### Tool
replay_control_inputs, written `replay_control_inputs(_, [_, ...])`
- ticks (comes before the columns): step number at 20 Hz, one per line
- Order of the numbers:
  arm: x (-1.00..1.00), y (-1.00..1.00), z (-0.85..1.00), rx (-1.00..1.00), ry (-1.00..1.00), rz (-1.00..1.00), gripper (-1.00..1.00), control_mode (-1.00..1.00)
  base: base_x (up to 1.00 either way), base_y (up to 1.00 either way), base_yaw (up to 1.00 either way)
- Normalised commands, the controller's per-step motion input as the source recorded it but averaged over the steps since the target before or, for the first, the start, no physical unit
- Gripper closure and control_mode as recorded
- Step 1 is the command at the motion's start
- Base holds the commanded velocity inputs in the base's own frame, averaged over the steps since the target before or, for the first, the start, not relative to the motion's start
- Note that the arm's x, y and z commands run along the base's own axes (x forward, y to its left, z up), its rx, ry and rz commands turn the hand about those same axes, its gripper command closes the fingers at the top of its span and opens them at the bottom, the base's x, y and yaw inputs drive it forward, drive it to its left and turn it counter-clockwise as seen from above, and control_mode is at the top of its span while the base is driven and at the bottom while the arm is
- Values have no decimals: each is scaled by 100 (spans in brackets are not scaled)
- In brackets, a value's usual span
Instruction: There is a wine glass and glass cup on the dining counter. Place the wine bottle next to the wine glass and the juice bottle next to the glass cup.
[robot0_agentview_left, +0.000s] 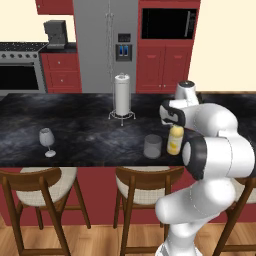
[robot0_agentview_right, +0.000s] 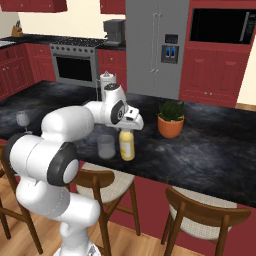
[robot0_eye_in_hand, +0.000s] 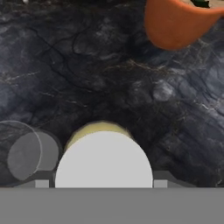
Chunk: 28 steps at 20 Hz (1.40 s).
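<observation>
The yellow juice bottle (robot0_agentview_left: 174, 141) (robot0_agentview_right: 127, 146) stands upright on the black dining counter (robot0_agentview_left: 85, 127) (robot0_agentview_right: 210, 145), close to the right of the glass cup (robot0_agentview_left: 152, 146) (robot0_agentview_right: 105, 146). My gripper (robot0_agentview_left: 173, 124) (robot0_agentview_right: 129, 127) comes down onto the bottle's top from above. In the hand view the white cap (robot0_eye_in_hand: 104, 159) sits between the fingertips (robot0_eye_in_hand: 42, 183), which press against its sides, and the glass cup (robot0_eye_in_hand: 27, 155) lies just to its left. The wine glass (robot0_agentview_left: 47, 140) (robot0_agentview_right: 22, 119) stands far to the left on the same counter. The wine bottle is out of view.
An orange plant pot (robot0_agentview_right: 170, 125) (robot0_eye_in_hand: 175, 24) stands a little to the right beyond the bottle. A paper towel holder (robot0_agentview_left: 122, 96) (robot0_agentview_right: 105, 80) is at the counter's back. Wooden stools (robot0_agentview_left: 142, 186) (robot0_agentview_right: 200, 220) line the near side.
</observation>
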Motion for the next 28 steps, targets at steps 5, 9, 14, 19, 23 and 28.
replay_control_inputs(5, [2,0,-28,3,2,-5,-100,-100,0,0,0])
replay_control_inputs(9, [0,-2,-17,5,2,0,-100,-100,0,0,0])
replay_control_inputs(14, [0,0,-2,4,0,0,-100,-100,0,0,0])
replay_control_inputs(19, [-5,1,4,0,-2,0,-100,-100,0,0,0])
replay_control_inputs(23, [-16,9,11,0,0,0,-100,-100,0,0,0])
replay_control_inputs(28, [-25,9,4,0,0,0,-100,-100,0,0,0])
